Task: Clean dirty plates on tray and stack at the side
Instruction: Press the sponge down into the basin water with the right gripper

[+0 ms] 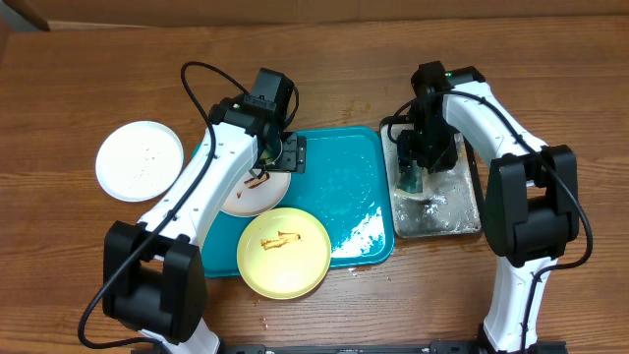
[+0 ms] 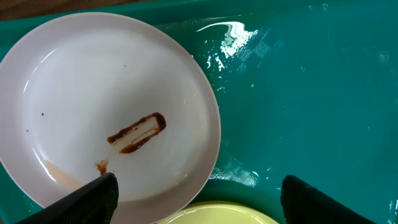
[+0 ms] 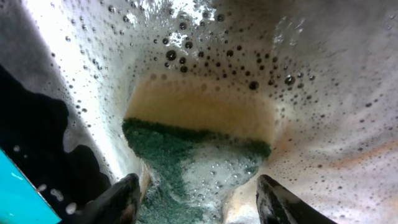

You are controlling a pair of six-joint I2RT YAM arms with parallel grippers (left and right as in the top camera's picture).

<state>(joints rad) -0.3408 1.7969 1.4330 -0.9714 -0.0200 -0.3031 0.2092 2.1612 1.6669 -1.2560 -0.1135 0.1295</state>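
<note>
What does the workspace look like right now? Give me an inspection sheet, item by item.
Surface: wooden table, with small brown specks near the front edge.
Job's things: teal tray, wet. A smeared white plate is on it, and a smeared yellow-green plate overlaps its front rim. A clean-looking white plate is on the table beside the tray.
Clutter: silver metal tray of foamy water, holding a sponge.
Grippers: left gripper open over the smeared white plate's rim. Right gripper astride the sponge, grip unclear.
Cables: black cable looping off the left arm, another by the right arm.
Surroundings: nothing seen.
</note>
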